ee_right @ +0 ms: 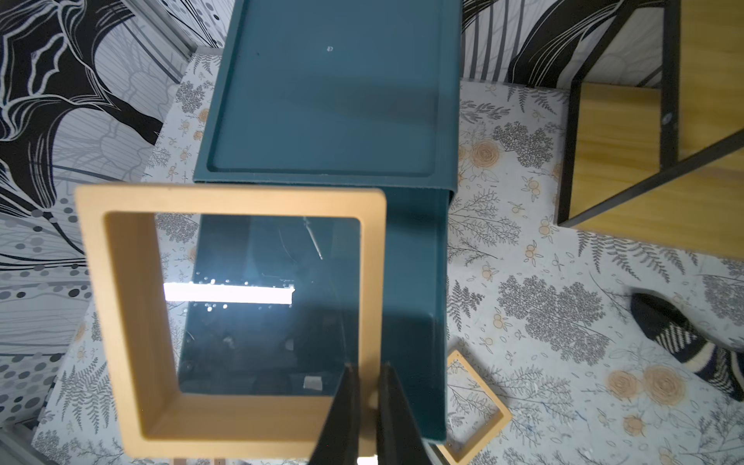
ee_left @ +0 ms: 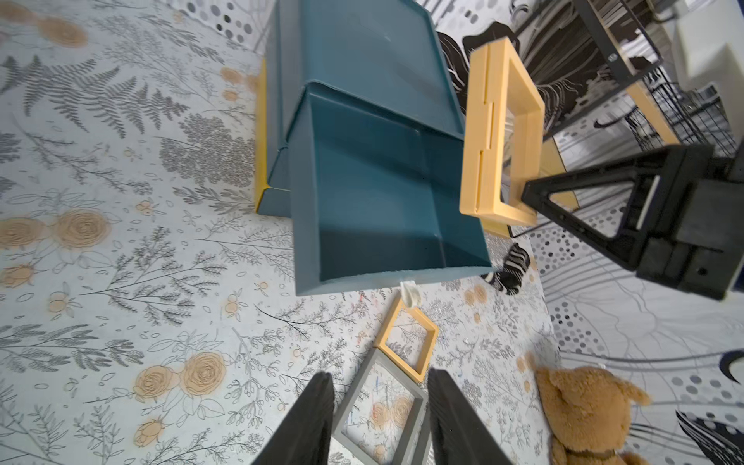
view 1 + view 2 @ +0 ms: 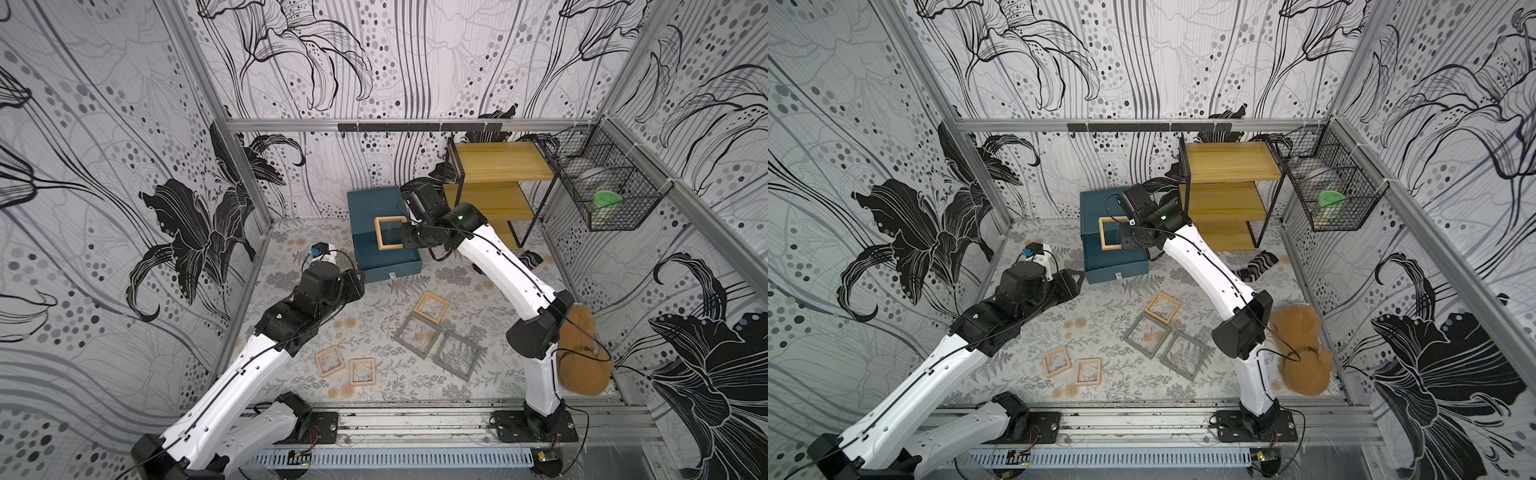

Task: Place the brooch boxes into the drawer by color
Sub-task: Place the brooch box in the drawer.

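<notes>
A dark teal-blue boxy chest of drawers [image 3: 371, 204] stands at the back of a grey floral-printed mat [image 3: 291, 384]. Its top drawer [image 3: 388, 262] is pulled out toward the robot and open.

The black right gripper [image 1: 364, 372] is pinched shut on the rim of a flat square yellow brooch box with a clear centre [image 1: 229, 318]. It holds this box in the air over the open drawer.

The black left gripper [image 2: 378, 372] hovers in front of the chest, on the chest's left-arm side. Its two fingers [image 2: 310, 418] stand apart with nothing between them.

A second yellow brooch box [image 3: 431, 306] lies on the mat in front of the chest. Two larger grey square brooch boxes [image 3: 417, 336] [image 3: 457, 355] lie just beyond it, farther from the chest, and the nearer grey one touches the yellow one. Two pale pinkish-tan square brooch boxes [image 3: 329, 362] [image 3: 362, 372] lie side by side, well in front of the chest toward the left arm.

A black-and-white striped sock [image 3: 530, 259] lies on the mat to the chest's right-arm side. A brown plush teddy bear [image 3: 584, 361] lies farther out the same way.
</notes>
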`<move>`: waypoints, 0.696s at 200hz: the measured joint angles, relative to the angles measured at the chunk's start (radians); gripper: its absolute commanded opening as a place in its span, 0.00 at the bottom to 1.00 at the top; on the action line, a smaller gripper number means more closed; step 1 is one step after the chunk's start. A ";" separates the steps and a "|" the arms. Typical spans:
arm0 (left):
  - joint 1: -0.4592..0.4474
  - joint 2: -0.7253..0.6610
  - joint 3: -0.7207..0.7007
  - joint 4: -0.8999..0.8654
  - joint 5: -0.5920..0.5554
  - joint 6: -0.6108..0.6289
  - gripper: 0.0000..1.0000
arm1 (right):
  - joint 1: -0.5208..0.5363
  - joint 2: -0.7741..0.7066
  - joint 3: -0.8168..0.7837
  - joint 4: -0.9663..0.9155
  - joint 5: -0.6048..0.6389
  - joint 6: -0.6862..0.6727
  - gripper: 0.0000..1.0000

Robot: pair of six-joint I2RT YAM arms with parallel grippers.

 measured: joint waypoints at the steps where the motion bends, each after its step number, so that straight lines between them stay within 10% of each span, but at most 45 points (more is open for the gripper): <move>1: 0.004 0.000 0.000 -0.001 0.000 -0.002 0.45 | 0.000 0.001 0.001 0.000 0.000 0.000 0.00; 139: 0.045 0.011 0.000 -0.033 0.003 -0.047 0.46 | 0.000 0.168 0.059 -0.025 0.019 0.003 0.00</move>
